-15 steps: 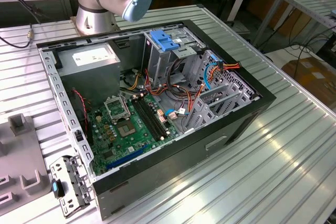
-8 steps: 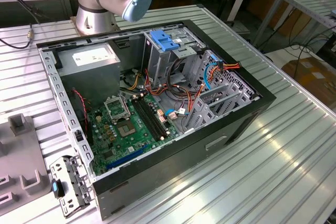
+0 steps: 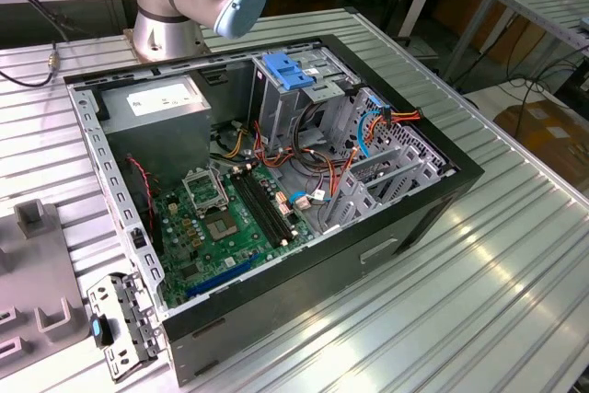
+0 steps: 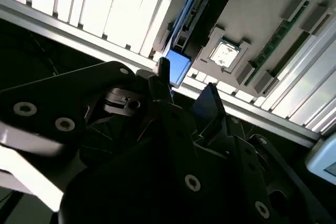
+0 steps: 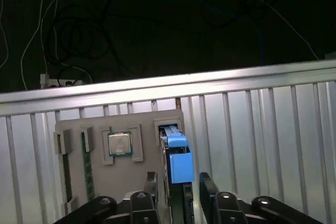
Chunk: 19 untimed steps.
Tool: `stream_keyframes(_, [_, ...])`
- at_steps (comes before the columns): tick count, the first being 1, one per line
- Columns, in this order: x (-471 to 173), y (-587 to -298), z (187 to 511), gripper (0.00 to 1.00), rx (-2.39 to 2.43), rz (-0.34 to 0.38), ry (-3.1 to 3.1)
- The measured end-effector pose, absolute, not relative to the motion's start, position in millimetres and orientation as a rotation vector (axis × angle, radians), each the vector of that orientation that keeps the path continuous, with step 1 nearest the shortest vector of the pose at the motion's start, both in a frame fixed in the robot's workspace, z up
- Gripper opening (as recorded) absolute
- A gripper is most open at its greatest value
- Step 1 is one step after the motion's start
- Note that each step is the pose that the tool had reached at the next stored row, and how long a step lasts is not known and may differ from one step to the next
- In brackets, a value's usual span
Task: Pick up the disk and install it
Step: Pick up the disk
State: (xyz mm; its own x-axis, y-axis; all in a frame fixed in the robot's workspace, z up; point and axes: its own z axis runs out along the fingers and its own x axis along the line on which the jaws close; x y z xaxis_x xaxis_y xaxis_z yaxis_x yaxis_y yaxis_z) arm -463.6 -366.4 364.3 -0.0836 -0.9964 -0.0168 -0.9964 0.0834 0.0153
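In the first wrist view the gripper [image 5: 177, 182] was spread around the disk [image 5: 180, 162], which stood on edge in a grey holder [image 5: 131, 121] on the bench [image 5: 262, 129].

The ribbed aluminium table [image 3: 497, 264] carries an open computer case [image 3: 396, 232], the arm's base [image 3: 164, 36] beyond it, and at the exterior view's left a grey tray [image 3: 41, 283] and metal bracket [image 3: 124, 319].
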Motion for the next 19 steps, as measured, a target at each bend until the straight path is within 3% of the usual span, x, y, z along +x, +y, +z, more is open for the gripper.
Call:
stream_keyframes(1, [-463.9,-366.4,364.0,0.53,-2.138,0.036,2.3])
stream_keyframes(3, [-464.0,-366.4,363.9,0.53,-2.142,0.036,2.296])
stream_keyframes(4, [-464.0,-366.4,363.9,0.6,-2.142,0.036,2.296])
stream_keyframes(19, [-465.5,-360.9,338.3,0.6,-2.131,0.035,2.305])
